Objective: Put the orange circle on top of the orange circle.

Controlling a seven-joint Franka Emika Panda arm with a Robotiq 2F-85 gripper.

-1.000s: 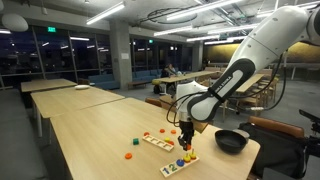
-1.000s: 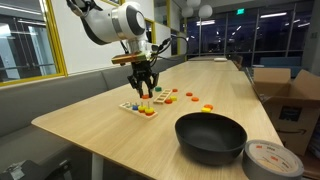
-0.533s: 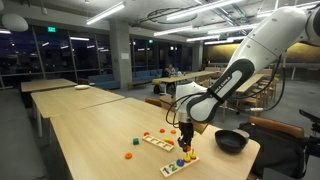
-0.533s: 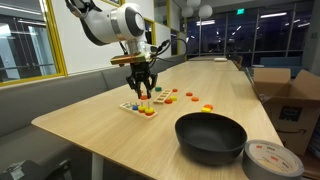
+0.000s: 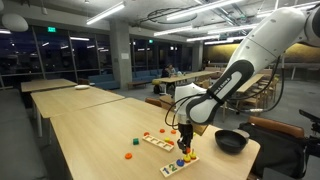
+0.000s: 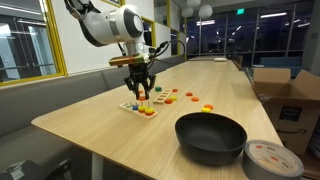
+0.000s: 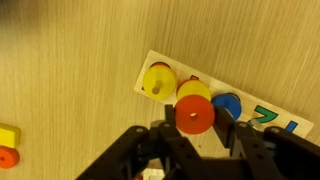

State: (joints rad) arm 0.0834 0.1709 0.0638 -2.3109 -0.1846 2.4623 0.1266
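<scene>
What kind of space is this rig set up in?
Probably an office or campus common area: rows of long wooden tables, a lit exit sign and large dark windows.

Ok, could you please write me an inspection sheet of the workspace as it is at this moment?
Surface: wooden table, no spill seen.
Job's things: orange circle over the peg board, next to a yellow circle and a blue circle.
Clutter: loose pieces, black bowl, tape roll.
Grippers: gripper above the peg board; fingers on either side of the orange circle; they grip it.
Cables: black, along the arm to the gripper.
Surroundings: cardboard box, more tables, dark windows.
</scene>
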